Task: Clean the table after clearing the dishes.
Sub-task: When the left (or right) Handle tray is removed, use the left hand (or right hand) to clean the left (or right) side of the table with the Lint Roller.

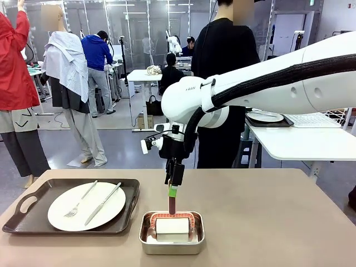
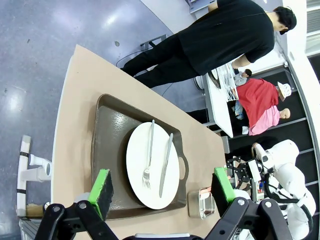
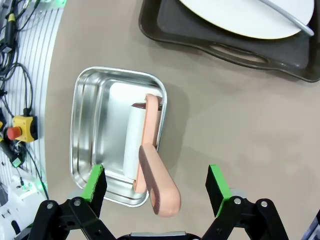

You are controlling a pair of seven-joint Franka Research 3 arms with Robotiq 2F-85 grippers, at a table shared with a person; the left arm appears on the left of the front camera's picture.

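Note:
The taupe table (image 1: pixel 267 211) carries a dark brown tray (image 1: pixel 33 214) at the front left. On the tray lies a white plate (image 1: pixel 61 214) with a fork (image 1: pixel 80 200) and a knife (image 1: pixel 104 203). My right gripper (image 1: pixel 173 192) hangs open just above a lint roller's pink handle (image 1: pixel 172 206). In the right wrist view the handle (image 3: pixel 159 185) points up into the gap of the right gripper (image 3: pixel 156 184), touching neither pad. My left gripper (image 2: pixel 162 185) is open and empty, raised off to the side of the tray (image 2: pixel 107 145) and the plate (image 2: pixel 137 170).
The roller's white drum (image 1: pixel 172 226) lies in a small steel pan (image 1: pixel 146 245) at the table's front middle. A person in black stands at the far edge. A white side table (image 1: pixel 300 142) at the right holds another dark tray (image 1: pixel 278 123) with a plate (image 1: pixel 265 117).

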